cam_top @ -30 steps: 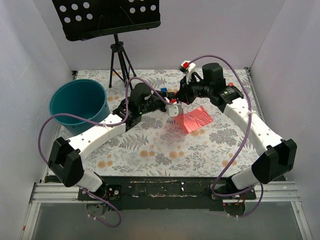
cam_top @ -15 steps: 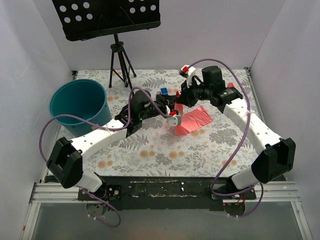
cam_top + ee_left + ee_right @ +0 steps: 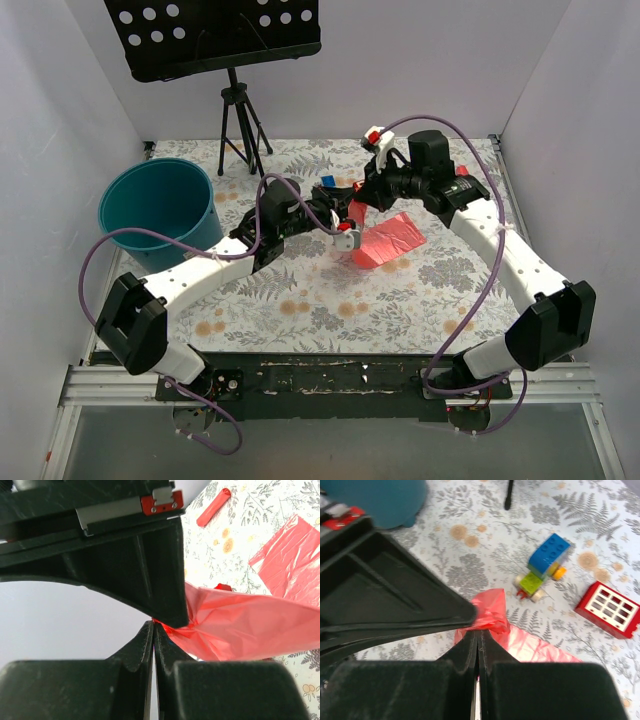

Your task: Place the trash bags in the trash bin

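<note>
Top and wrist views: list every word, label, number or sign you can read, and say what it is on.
No readable text in any view.
The red box shows only white squares, no letters.
The red plate on the left wrist mount has two screws, no print.
Unmarked: trash bag, trash bin, toy block car.

The trash bag (image 3: 392,238) is thin translucent pink-red plastic film, crinkled and faintly glossy along its folds. The fingers (image 3: 145,575) at its bunched edge are matt black plastic with a fine grain. Under the bag, the table (image 3: 300,300) wears a matt, floral-printed cover. Left of the bag, the trash bin (image 3: 150,190) is smooth teal plastic. Beyond the bag, a toy car (image 3: 543,564) is built of shiny plastic bricks.
</note>
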